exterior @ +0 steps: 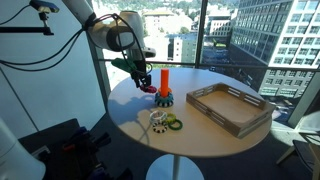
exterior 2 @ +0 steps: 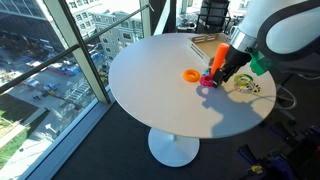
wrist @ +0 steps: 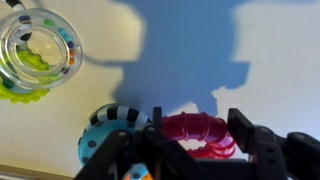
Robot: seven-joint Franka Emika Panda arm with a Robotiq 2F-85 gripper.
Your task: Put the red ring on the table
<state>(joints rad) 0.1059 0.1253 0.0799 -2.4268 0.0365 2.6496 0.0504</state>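
The red ring (wrist: pixel 190 128) lies between my gripper's two fingers (wrist: pixel 197 142) in the wrist view, and both fingers touch its sides. It is low over the white round table (exterior: pixel 200 135), next to the striped base (wrist: pixel 108 128) of the orange stacking peg (exterior: pixel 164 80). In both exterior views the gripper (exterior: pixel 150 88) (exterior 2: pixel 214 78) is down beside the peg (exterior 2: pixel 190 74). The ring (exterior 2: pixel 206 80) shows as a small red spot at the fingertips.
A clear white ring with beads (wrist: pixel 35 48) rests on a green ring (wrist: pixel 14 92) near the peg. They also show in an exterior view (exterior: pixel 160 121). A tan rectangular tray (exterior: pixel 236 108) stands on the far side of the table. Window glass runs alongside the table.
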